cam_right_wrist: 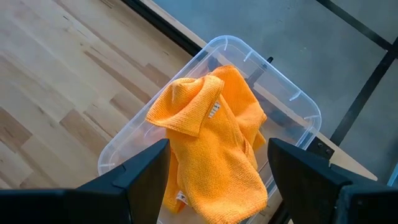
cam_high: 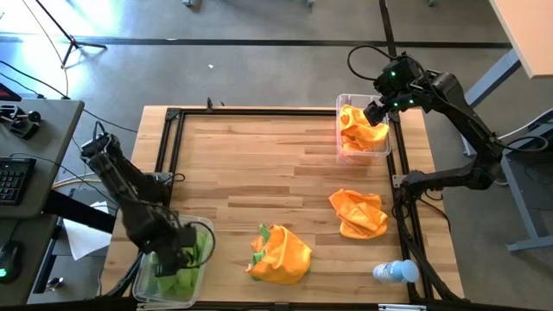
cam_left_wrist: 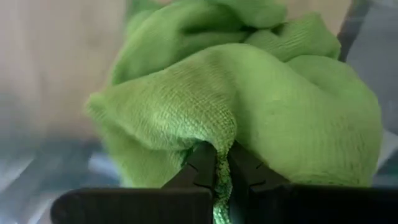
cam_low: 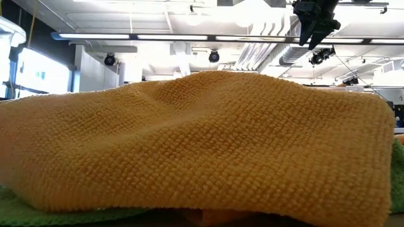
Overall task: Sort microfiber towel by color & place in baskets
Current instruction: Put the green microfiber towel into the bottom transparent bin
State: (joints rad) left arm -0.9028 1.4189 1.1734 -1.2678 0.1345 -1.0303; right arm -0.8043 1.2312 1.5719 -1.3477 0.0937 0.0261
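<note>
At the table's left front corner, a clear plastic basket (cam_high: 149, 285) with rounded corners holds lime green microfiber towels (cam_high: 177, 278). The left gripper (cam_high: 183, 244) is above this basket. The left wrist view shows what the high view cannot: the jaws are clenched on a fold of a green towel (cam_left_wrist: 249, 112), whose looped weave bunches into soft, rounded creases just beyond the fingertips (cam_left_wrist: 202, 168).

On the wooden plank table (cam_high: 259, 164), a crumpled orange towel (cam_high: 281, 253) lies near the front centre, with a green towel (cam_high: 261, 237) showing at its left edge. The low view is almost filled by the coarse, knobbed weave of an orange towel (cam_low: 189, 145), with green cloth (cam_low: 38, 211) beneath its lower edge.

A second orange towel (cam_high: 359, 213) lies loose to the right of centre. A small clear bottle (cam_high: 395, 272) with a blue cap lies at the right front.

At the far right edge, the second clear basket (cam_high: 385, 147) contains a crumpled orange towel (cam_high: 360, 131). The right gripper (cam_high: 377, 112) hovers above it. The right wrist view shows its jaws released, spread wide to either side of the orange towel (cam_right_wrist: 211, 149), holding nothing.
</note>
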